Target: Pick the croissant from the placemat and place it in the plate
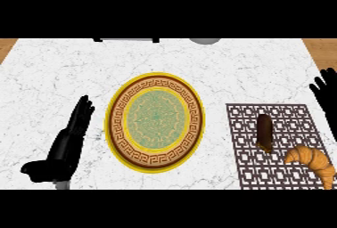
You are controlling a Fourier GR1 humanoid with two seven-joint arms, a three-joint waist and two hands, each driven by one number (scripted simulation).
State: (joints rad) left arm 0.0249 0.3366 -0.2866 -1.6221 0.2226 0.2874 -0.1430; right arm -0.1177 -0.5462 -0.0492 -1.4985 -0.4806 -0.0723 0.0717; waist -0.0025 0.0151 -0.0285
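A golden-brown croissant (313, 161) lies on the lower right part of the brown lattice placemat (283, 116). Left of it, a yellow-rimmed plate (121, 119) with a brown key border and green centre sits mid-counter with nothing on it. My right hand (326, 92) shows at the right edge above the placemat, fingers straight and pointing up, well apart from the croissant. At the plate's left, my left hand (67, 143) rests with straight fingers, holding nothing.
A dark brown elongated pastry (265, 132) lies on the placemat just up-left of the croissant. The white marble counter (59, 71) ends in wood at both top corners. A grey rounded object (206, 40) shows at the far edge.
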